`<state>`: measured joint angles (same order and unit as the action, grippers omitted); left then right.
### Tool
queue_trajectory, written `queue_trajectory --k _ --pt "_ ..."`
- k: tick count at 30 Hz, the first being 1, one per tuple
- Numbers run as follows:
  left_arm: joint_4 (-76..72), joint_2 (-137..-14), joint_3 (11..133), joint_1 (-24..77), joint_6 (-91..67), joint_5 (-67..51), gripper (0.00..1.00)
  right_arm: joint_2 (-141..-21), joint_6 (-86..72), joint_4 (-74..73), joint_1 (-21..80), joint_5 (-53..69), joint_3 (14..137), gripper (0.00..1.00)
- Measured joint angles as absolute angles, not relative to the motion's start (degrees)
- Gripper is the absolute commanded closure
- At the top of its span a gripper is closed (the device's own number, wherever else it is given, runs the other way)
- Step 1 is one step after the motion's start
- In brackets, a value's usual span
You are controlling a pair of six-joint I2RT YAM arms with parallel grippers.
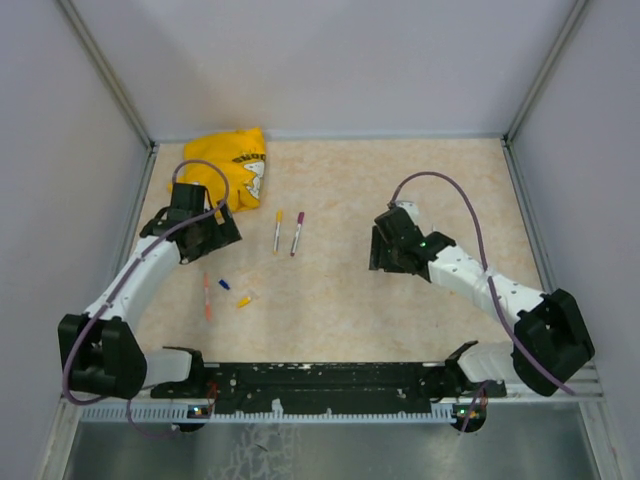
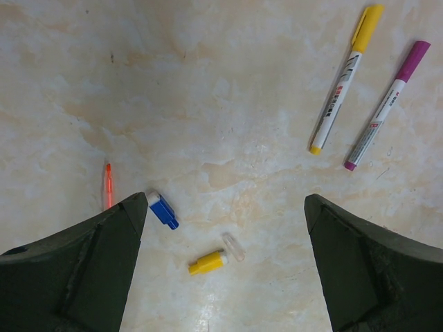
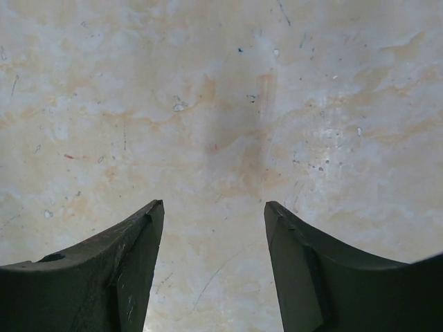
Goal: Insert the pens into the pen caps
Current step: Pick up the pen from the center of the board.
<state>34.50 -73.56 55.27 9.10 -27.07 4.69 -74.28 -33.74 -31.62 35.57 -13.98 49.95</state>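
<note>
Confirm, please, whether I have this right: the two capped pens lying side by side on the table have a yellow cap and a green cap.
Not quite: the second cap is purple, not green. The left wrist view shows the yellow-capped pen and the purple-capped pen lying side by side on the table.

Before you, two pens (image 1: 278, 230) lie side by side mid-surface (image 1: 400, 320); caps (image 1: 224, 284) and another pen (image 1: 207, 297) sit near-left, cloth (image 1: 235, 160) far-left.

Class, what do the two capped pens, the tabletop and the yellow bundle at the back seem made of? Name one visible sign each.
Yellow-capped pen and purple-capped pen: probably plastic, smooth, with printed barrels. Tabletop: marble-patterned, perhaps laminate, with a faint glossy sheen. Yellow bundle: cloth, matte, creased and slumped.
</note>
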Motion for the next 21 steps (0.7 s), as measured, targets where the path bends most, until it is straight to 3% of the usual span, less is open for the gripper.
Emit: queue_trajectory --k 14,21 --pt "34.2 -70.2 51.5 8.3 -27.1 5.3 0.01 -68.9 -37.6 -33.0 26.0 -15.1 46.2 0.4" --pt "34.9 -70.1 50.1 4.1 -27.9 4.9 0.06 -68.4 -37.8 -32.5 24.9 -14.1 45.7 0.4"
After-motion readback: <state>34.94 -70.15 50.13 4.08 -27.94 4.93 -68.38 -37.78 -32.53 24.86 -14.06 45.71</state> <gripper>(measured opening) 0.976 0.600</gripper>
